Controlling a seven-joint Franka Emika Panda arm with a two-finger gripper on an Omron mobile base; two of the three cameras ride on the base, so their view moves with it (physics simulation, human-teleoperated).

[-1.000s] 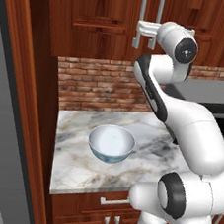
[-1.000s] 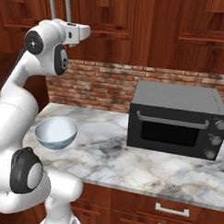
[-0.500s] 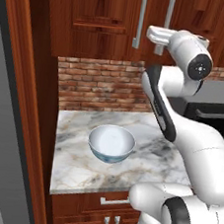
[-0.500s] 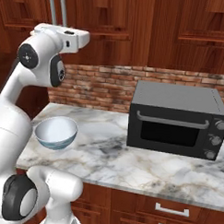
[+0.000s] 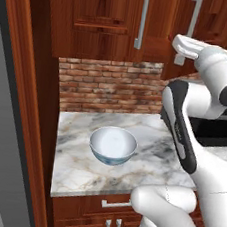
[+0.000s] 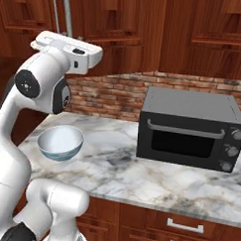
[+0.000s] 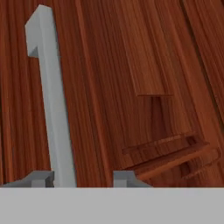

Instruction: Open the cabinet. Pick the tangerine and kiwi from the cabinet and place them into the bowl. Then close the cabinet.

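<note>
With jaws apart, the gripper has been swung to the cabinet, its handle now between them, the door already partly open.

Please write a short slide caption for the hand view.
Gripper straddles the silver handle of the partly open wooden cabinet, jaws open.

The cabinet is reddish-brown wood with darker grain, and its long bar handles are pale silver-grey. The bowl is white to pale blue inside, with a bluish pattern outside. The bench is white marble veined in grey and tan. The backsplash is red-brown brick with pale mortar. The microwave is dark grey to black.
</note>
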